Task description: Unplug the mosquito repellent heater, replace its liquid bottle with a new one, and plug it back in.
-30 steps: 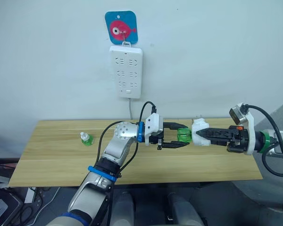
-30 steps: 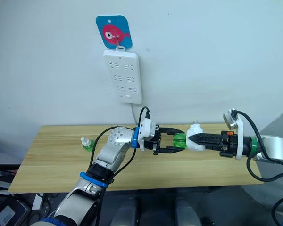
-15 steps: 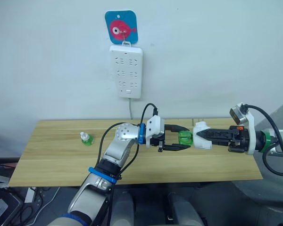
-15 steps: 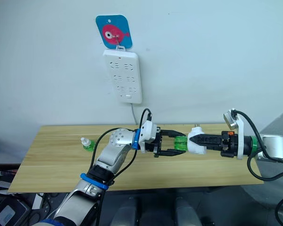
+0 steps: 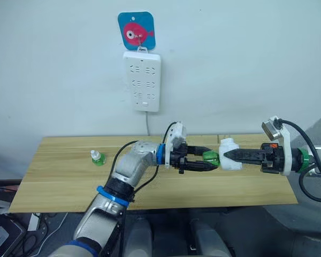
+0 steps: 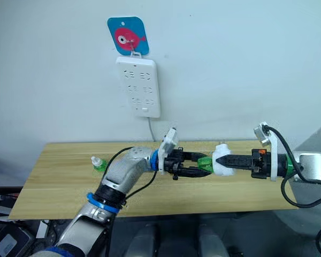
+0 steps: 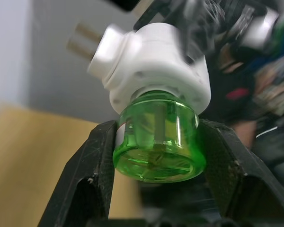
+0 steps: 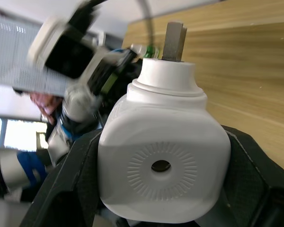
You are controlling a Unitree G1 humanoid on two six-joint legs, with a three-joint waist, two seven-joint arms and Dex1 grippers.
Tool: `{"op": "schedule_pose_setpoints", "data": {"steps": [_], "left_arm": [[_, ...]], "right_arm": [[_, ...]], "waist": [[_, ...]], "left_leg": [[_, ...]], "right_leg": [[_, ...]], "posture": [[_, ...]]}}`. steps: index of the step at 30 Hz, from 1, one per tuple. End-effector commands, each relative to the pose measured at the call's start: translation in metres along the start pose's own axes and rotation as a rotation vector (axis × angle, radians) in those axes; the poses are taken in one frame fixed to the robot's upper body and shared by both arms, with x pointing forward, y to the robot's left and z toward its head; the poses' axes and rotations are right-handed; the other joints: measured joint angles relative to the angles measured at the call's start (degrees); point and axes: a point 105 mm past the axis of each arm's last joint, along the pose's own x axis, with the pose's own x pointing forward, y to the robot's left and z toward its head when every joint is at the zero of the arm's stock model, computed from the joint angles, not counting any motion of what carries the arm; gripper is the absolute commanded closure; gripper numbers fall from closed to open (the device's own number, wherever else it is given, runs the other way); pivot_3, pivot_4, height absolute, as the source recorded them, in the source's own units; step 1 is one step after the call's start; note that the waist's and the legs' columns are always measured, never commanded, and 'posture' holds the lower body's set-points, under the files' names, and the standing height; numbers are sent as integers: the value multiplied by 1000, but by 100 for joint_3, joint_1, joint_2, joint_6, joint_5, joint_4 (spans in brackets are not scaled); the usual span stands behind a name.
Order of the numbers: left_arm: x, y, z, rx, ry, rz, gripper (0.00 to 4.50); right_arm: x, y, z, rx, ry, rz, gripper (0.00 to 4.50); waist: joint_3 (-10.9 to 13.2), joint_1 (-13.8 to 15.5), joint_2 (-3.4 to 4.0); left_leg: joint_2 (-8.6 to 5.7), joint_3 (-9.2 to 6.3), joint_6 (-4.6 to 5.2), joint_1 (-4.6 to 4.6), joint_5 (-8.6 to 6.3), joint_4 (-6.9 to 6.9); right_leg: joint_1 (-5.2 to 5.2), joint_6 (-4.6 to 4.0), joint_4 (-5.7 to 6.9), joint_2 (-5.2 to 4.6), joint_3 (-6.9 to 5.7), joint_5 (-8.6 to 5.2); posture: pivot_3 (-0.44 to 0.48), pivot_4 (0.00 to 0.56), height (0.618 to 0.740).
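Note:
The mosquito repellent heater (image 5: 230, 154) is a small white rounded unit held above the table, with my right gripper (image 5: 228, 156) shut on its body. Its vent hole and one prong show close up on the heater (image 8: 163, 161) in the right wrist view. A clear green liquid bottle (image 5: 210, 157) sticks out of the heater toward my left arm. My left gripper (image 5: 212, 160) is shut on this bottle (image 7: 156, 146), with one black finger (image 7: 97, 165) pressed on each side. A second green bottle (image 5: 98, 158) with a white cap stands on the table at the far left.
A long white power strip (image 5: 142, 81) hangs on the wall under a blue fish hook (image 5: 136, 31), its cord running down behind the wooden table (image 5: 64, 182). The right arm's cables loop past the table's right end.
My left wrist has rolled about its axis, and its fingers have stayed tight on the green bottle. The right gripper and heater have barely moved.

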Motion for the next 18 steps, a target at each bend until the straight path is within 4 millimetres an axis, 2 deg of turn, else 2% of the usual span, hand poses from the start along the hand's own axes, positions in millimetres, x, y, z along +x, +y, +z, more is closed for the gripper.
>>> {"op": "schedule_pose_setpoints", "data": {"steps": [1, 3, 6, 11, 13, 16, 18], "left_arm": [[-13, -10, 5, -424, -20, -79, 2185], [-18, -6, 2, -534, -16, -71, 2185], [-18, -2, -2, -540, 1, -53, 2185], [-16, 5, 13, -514, -95, -54, 516], [-18, 9, 16, -495, -115, -29, 22], [-39, 27, 30, -383, -197, 110, 22], [-50, 20, 39, -201, -189, 134, 22]], "right_arm": [[1, 14, -5, -90, 74, 39, 1460], [2, 15, -5, -110, 84, 52, 1460], [2, 15, -1, -116, 70, 56, 1460], [0, 14, 0, -99, 56, 62, 1460], [-1, 14, -1, -93, 53, 65, 1460], [-2, 10, -1, -85, 30, 53, 1460], [-5, 5, 3, -55, -13, 42, 1460]], "waist": [[7, 0, 1], [20, 0, 1], [30, 4, 0], [34, 9, 1], [35, 14, 1], [35, 17, 1], [35, -5, 1]], "left_leg": [[0, -3, 1, 0, 0, 0], [-1, -5, 1, -1, -1, 1], [-1, -4, 2, -3, -2, 0], [0, -3, 5, -5, -3, -1], [0, -3, 5, -6, -3, -1], [-2, 0, 5, -6, -3, 2], [-2, 2, 5, -6, -3, 3]], "right_leg": [[0, 0, 0, 0, -4, -1], [0, -1, -1, 1, -8, -1], [0, 0, -7, 0, -7, -1], [-2, 1, -6, 0, -7, -3], [-2, 1, -5, -1, -7, -3], [-1, 1, -6, -3, -3, -3], [-1, 1, -5, -3, -1, -3]], "posture": [[183, 207, 740], [175, 209, 740], [170, 207, 740], [169, 206, 740], [171, 201, 740], [165, 195, 740], [166, 193, 740]]}}
